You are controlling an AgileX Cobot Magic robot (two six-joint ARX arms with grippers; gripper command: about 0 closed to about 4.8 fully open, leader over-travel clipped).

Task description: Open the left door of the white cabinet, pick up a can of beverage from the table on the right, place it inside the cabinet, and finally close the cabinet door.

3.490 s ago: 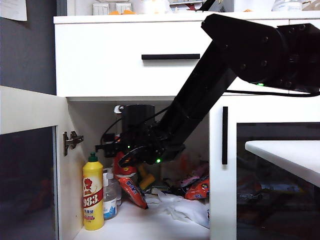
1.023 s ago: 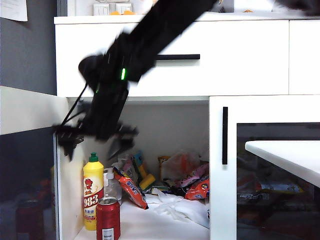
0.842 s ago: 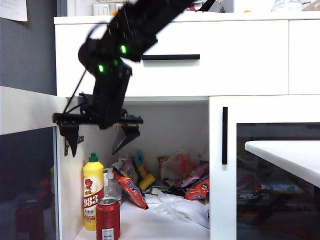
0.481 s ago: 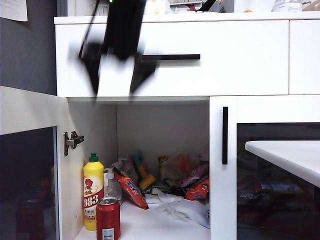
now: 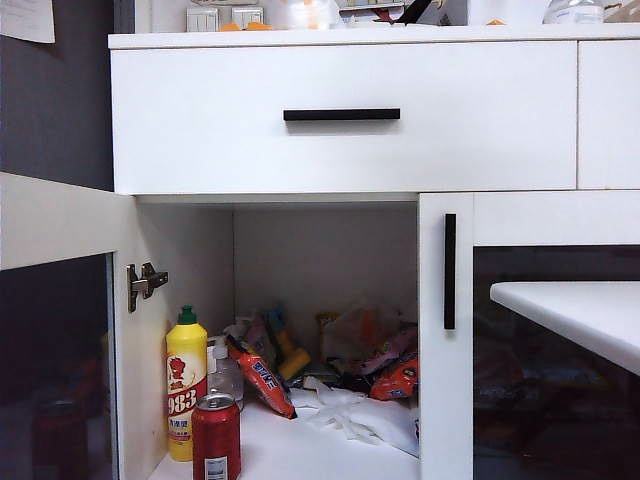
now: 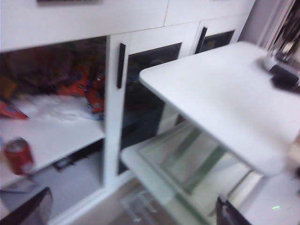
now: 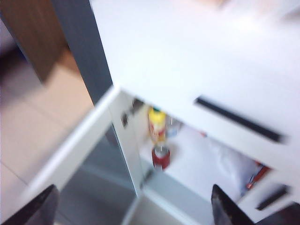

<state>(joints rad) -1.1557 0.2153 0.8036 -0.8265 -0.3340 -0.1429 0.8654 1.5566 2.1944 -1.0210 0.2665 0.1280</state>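
Can of beverage [image 5: 216, 437] — upright inside white cabinet [image 5: 340, 120], left door [image 5: 60, 320] open at 9 o'clock — left gripper [image 6: 133, 213] and right gripper [image 7: 133, 206] both spread wide, empty.

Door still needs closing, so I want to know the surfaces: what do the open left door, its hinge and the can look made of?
The left door: white, matte painted or laminated board by its look, framing a dark glossy pane, probably glass, which mirrors the can. The hinge: shiny bare metal. The can: red printed metal with a silver rim, likely aluminium.

Red can of beverage [image 5: 217, 437] upright inside white cabinet [image 5: 340, 120], left door [image 5: 60, 330] swung open
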